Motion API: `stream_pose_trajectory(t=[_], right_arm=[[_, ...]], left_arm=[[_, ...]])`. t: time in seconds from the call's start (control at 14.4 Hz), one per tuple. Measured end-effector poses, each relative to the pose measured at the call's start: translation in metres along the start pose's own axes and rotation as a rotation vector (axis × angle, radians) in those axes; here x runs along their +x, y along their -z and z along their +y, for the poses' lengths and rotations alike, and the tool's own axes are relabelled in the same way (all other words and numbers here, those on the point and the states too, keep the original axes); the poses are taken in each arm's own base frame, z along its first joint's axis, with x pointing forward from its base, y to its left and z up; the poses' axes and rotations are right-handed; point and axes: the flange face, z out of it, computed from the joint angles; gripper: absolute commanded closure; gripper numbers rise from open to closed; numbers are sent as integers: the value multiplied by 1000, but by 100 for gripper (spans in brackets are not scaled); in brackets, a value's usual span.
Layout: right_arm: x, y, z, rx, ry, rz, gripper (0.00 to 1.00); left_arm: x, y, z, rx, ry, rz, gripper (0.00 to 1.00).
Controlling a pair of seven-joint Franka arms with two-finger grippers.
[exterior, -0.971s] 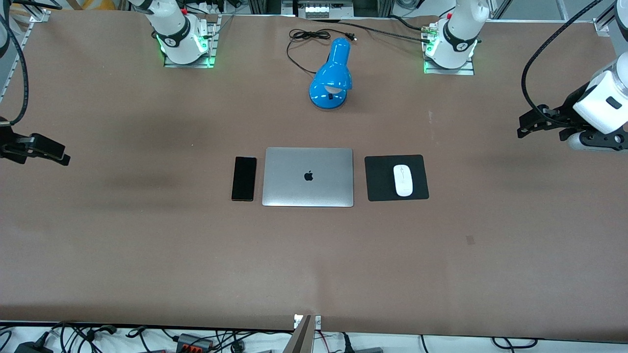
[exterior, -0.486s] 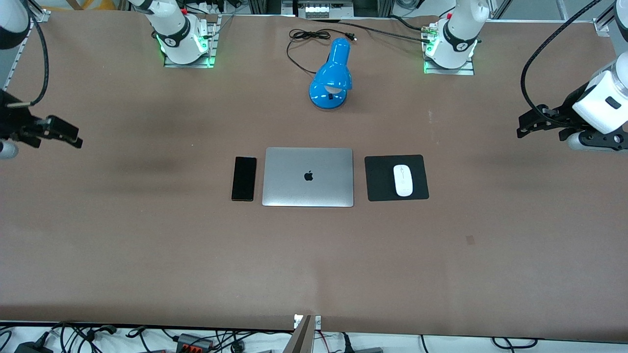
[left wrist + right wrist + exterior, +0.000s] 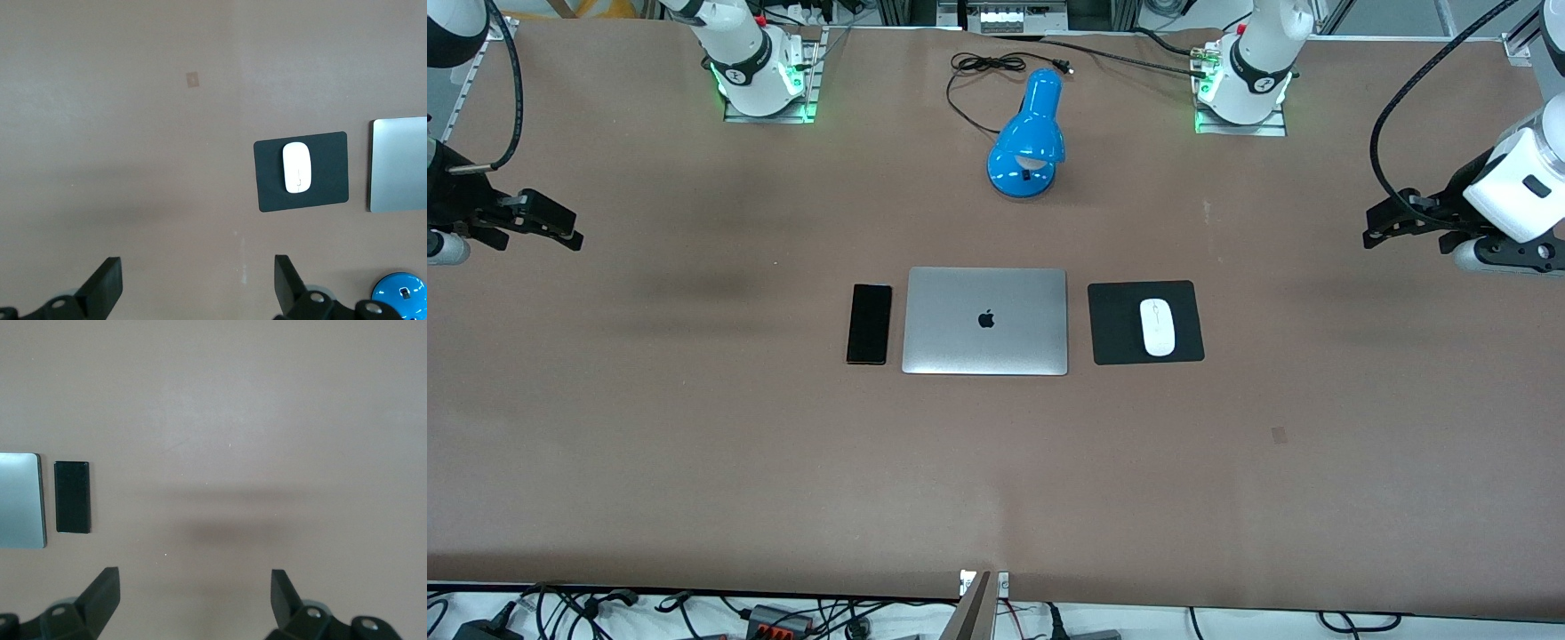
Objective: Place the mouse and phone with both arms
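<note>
The white mouse (image 3: 1158,326) lies on a black mouse pad (image 3: 1112,324) beside the silver laptop (image 3: 985,321), toward the left arm's end of the table. It also shows in the left wrist view (image 3: 297,167). The black phone (image 3: 869,324) lies flat on the table beside the laptop, toward the right arm's end, and shows in the right wrist view (image 3: 72,497). My left gripper (image 3: 1380,229) is open and empty, up over bare table at the left arm's end. My right gripper (image 3: 560,229) is open and empty, up over bare table at the right arm's end.
A blue desk lamp (image 3: 1029,138) lies farther from the front camera than the laptop, its black cord (image 3: 974,76) trailing toward the arm bases. The mouse pad (image 3: 333,173) and the laptop's edge (image 3: 399,164) show in the left wrist view. Loose cables lie past the table's near edge.
My right gripper has swung in from the table's end toward the middle. The left gripper has barely moved. The mouse and phone lie still.
</note>
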Motion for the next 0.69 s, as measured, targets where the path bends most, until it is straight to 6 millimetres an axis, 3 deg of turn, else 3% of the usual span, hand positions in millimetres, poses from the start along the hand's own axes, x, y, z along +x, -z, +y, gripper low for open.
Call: stream_pose_trajectory(t=[0.69], right_arm=[[1,5,5,0,-7,21,0]], left_arm=[[-1,1,-1,0,1,-6,0]])
